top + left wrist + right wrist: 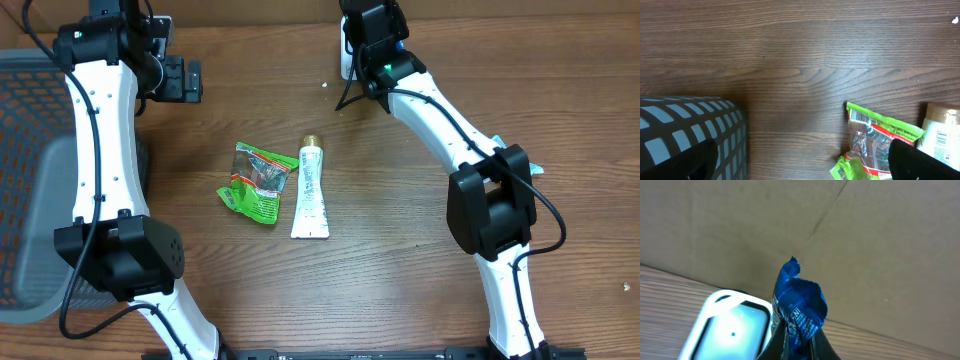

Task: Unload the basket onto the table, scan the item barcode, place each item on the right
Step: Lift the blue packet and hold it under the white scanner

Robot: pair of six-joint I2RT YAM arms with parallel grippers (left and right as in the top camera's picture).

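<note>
My right gripper (799,349) is shut on a crumpled blue packet (801,304), which sticks up from between the jaws. The packet is held right beside the glowing window of a white scanner (730,327). From overhead, that gripper (366,50) is at the back edge of the table, over the scanner (345,66). My left gripper (186,78) hangs open and empty at the back left. In its wrist view, the dark fingers (920,162) frame table, with the basket's edge and part of the green packet in view between them.
A green snack packet (258,181) and a white tube (311,190) lie mid-table; both also show in the left wrist view, packet (880,136) and tube (941,134). A grey mesh basket (25,180) stands at the left edge. A cardboard wall (865,240) rises behind the scanner.
</note>
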